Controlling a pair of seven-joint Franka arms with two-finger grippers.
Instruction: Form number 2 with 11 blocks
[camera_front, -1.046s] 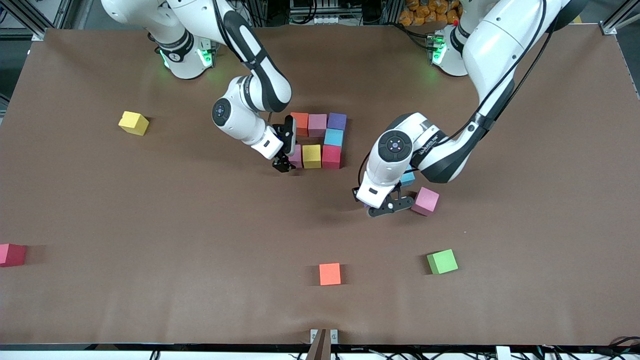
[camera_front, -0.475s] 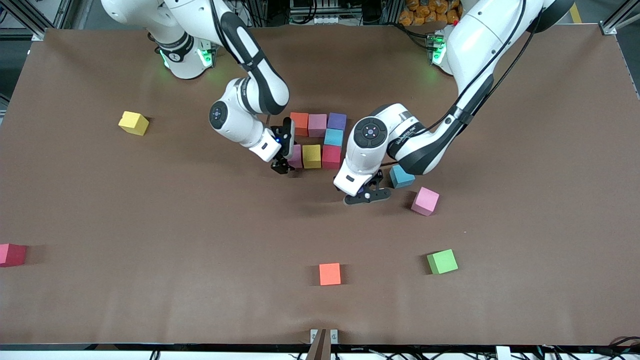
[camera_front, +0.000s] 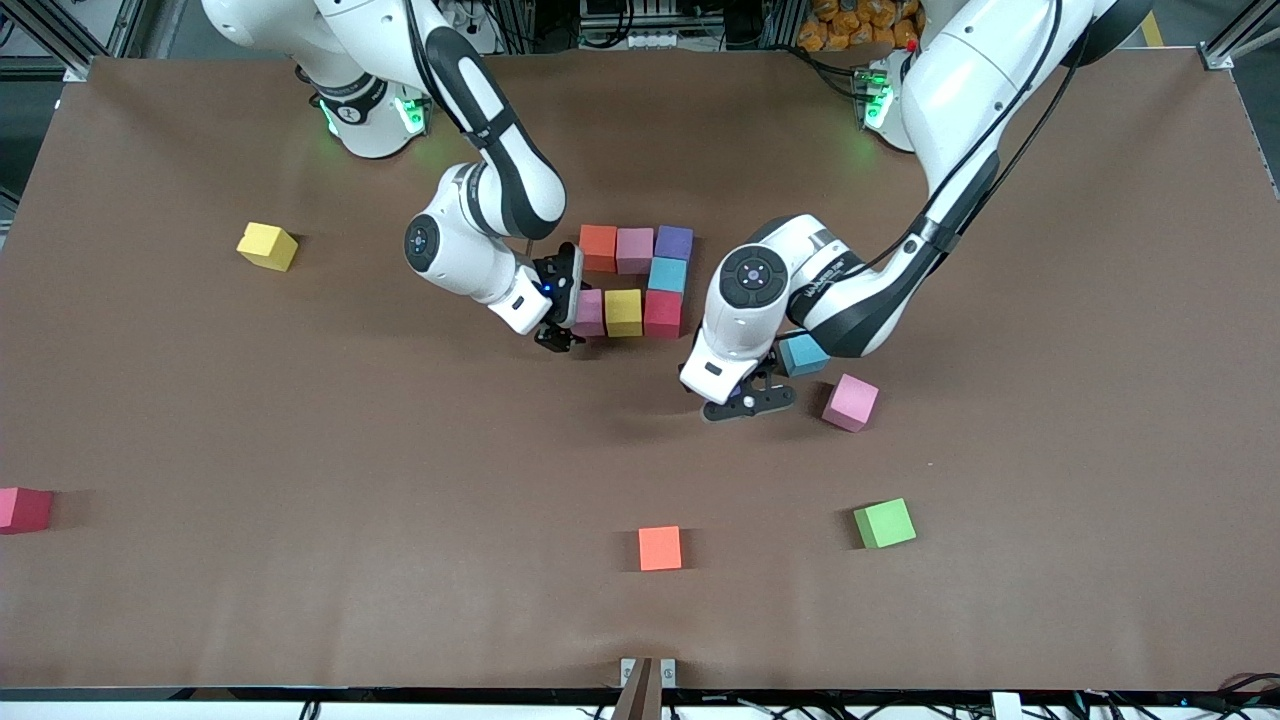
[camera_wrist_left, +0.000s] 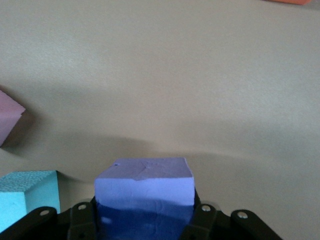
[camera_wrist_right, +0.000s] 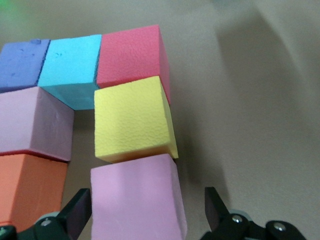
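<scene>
Seven blocks form a partial number 2 (camera_front: 634, 280): orange (camera_front: 599, 247), pink (camera_front: 634, 250) and purple (camera_front: 673, 242) in a row, then light blue (camera_front: 667, 274), then red (camera_front: 662, 312), yellow (camera_front: 623, 312) and pink (camera_front: 588, 312). My right gripper (camera_front: 558, 325) is open, with its fingers either side of that last pink block (camera_wrist_right: 137, 200) and gaps showing. My left gripper (camera_front: 745, 400) is shut on a purple block (camera_wrist_left: 144, 187), held over the table beside a loose light blue block (camera_front: 803, 354). The hand hides the purple block in the front view.
Loose blocks lie around: pink (camera_front: 851, 402) beside the left gripper, green (camera_front: 884, 523) and orange (camera_front: 660, 548) nearer the front camera, yellow (camera_front: 267, 246) and red (camera_front: 22, 508) toward the right arm's end.
My left gripper carried the purple block from beside the loose pink block toward the digit, then back a little. My right hand shifted slightly toward its own end, uncovering more of the pink block.
</scene>
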